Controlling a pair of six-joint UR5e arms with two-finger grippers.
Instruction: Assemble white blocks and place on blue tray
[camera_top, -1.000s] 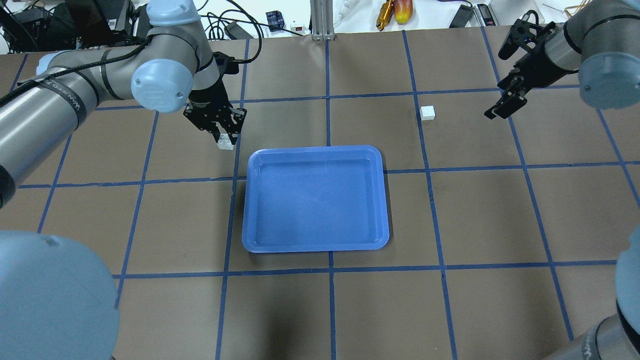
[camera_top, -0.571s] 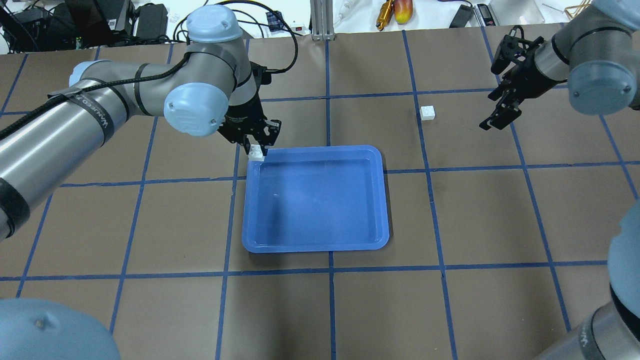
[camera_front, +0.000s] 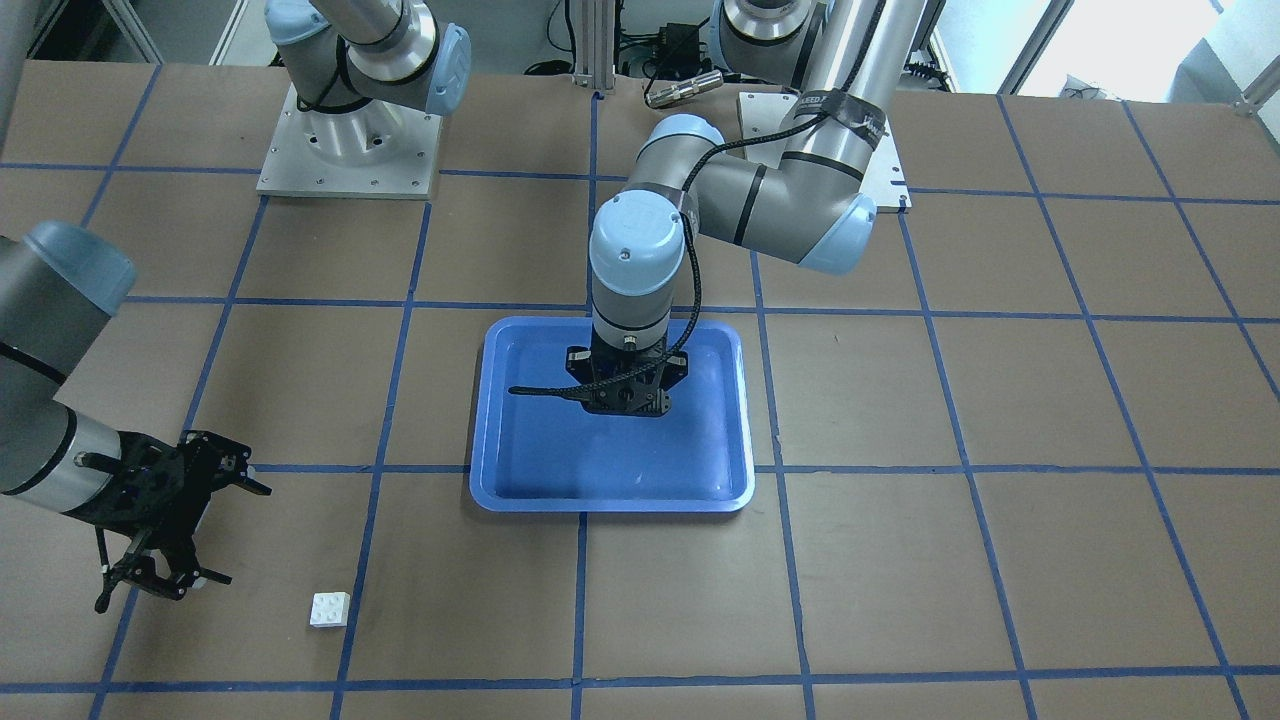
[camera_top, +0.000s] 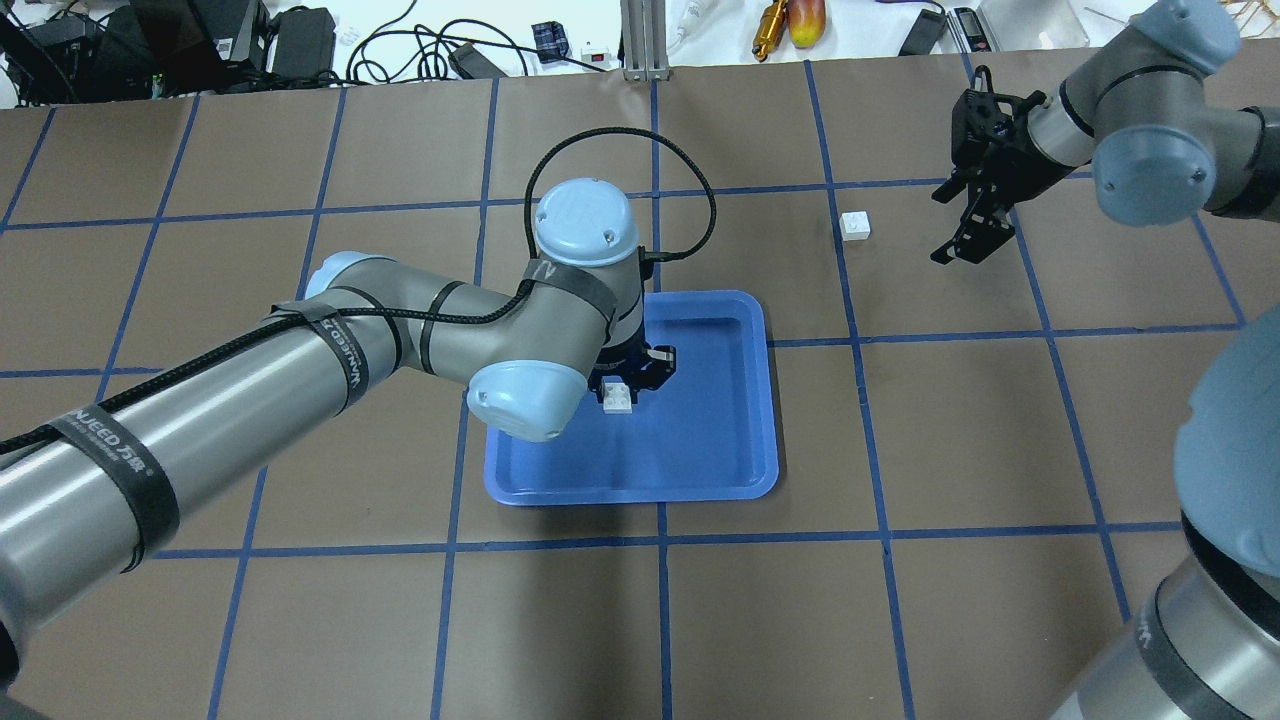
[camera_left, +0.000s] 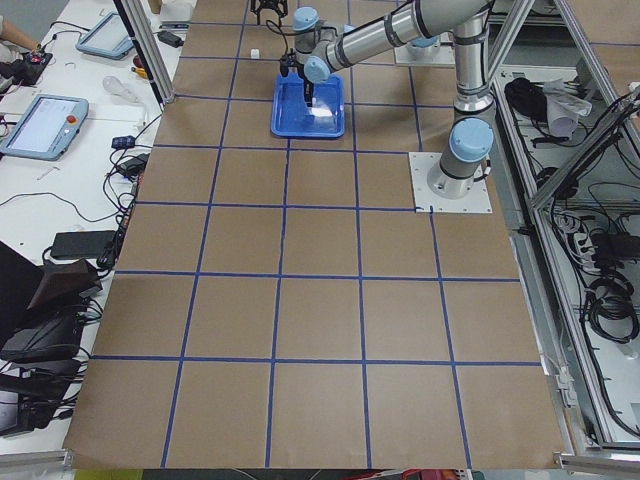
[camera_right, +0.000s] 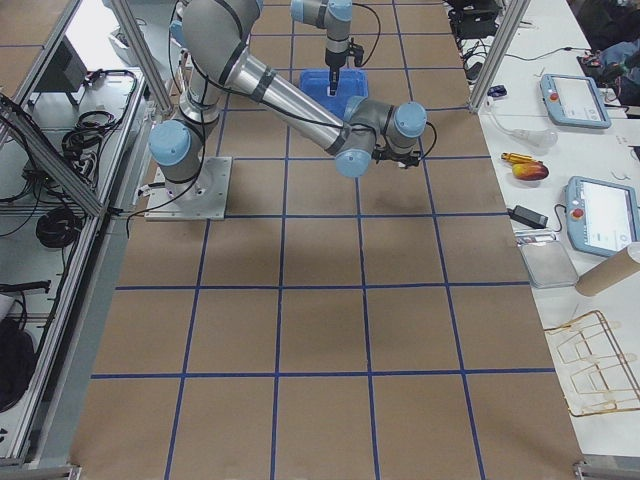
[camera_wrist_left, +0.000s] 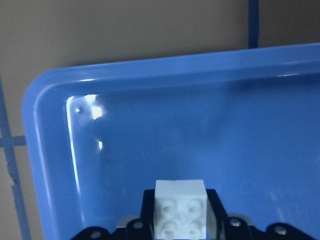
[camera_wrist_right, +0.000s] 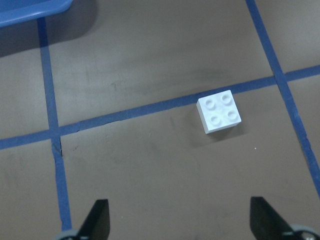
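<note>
My left gripper is shut on a white block and holds it over the inside of the blue tray, left of its middle. The left wrist view shows the studded block between the jaws above the tray floor. The second white block lies on the brown table to the tray's far right. My right gripper is open and empty, hanging just right of that block. In the right wrist view the block sits ahead of the open fingers.
The table is brown with a blue tape grid. Cables, tools and a yellow-red object lie beyond its far edge. My left arm stretches across the left half toward the tray. A corner of the tray shows in the right wrist view.
My left gripper has carried its white block from beside the tray's far left corner to over the tray's inside. My right gripper has shifted slightly left, staying open.
</note>
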